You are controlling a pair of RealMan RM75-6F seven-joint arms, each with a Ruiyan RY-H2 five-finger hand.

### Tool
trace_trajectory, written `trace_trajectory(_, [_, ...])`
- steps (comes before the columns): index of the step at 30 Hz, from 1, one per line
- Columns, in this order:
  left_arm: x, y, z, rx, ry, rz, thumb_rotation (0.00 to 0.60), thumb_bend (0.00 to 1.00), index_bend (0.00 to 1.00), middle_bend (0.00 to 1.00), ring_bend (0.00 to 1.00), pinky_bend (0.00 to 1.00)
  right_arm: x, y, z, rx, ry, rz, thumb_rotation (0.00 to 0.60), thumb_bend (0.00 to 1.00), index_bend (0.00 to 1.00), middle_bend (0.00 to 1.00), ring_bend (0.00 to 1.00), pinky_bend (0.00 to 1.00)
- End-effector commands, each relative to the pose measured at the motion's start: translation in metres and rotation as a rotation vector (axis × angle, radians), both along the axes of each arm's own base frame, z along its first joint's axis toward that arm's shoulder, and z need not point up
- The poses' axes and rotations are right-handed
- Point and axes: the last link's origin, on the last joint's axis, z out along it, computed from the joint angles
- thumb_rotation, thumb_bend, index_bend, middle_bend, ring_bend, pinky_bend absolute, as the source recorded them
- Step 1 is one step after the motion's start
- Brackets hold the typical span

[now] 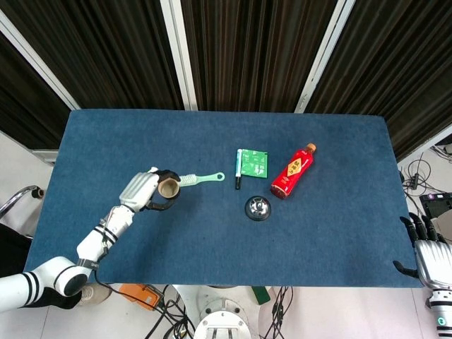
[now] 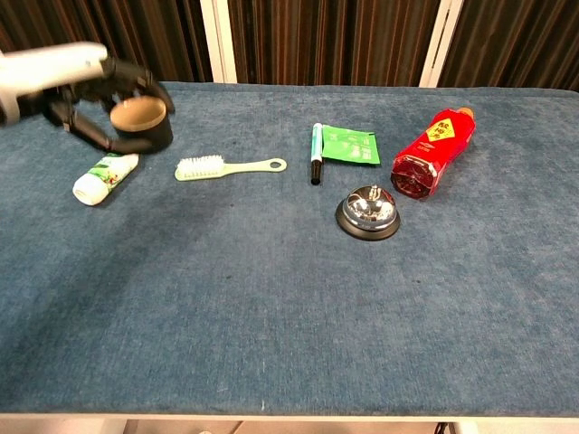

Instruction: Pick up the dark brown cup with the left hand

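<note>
The left hand (image 2: 86,86) grips the dark brown cup (image 2: 141,125), fingers wrapped around it, held above the bench (image 2: 271,298) over a toothpaste tube (image 2: 105,177). The right hand (image 1: 429,256) hangs off the bench's edge, fingers spread.

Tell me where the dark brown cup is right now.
The dark brown cup is at far left in the chest view, gripped by the left hand and lifted off the table, above the toothpaste tube and left of the brush.

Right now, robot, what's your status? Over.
Left hand holds the dark brown cup, lifted off the table. Right hand open, idle past the table edge. Nothing blocking.
</note>
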Motion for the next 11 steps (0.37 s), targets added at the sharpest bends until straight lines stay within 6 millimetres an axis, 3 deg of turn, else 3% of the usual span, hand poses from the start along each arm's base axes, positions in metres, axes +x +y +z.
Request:
trace_trajectory(1, [0.028,0.012,0.031,0.018,-0.012,-0.031,0.600,0.37,0.45,0.45,0.39,0.43,0.000,-0.001,0.000,0.000,0.002,-0.003,0.600,0.29,0.18,0.12,0.09,0.34])
trace_trajectory(5, [0.044,0.018,0.057,0.024,-0.015,-0.042,0.600,0.36,0.45,0.45,0.39,0.43,0.000,-0.003,0.000,-0.001,-0.001,-0.008,0.600,0.29,0.17,0.12,0.09,0.34])
trace_trajectory(11, [0.052,0.022,0.083,0.067,0.017,-0.040,0.600,0.36,0.45,0.45,0.39,0.43,0.000,-0.003,0.000,0.001,0.002,-0.009,0.600,0.29,0.17,0.12,0.09,0.34])
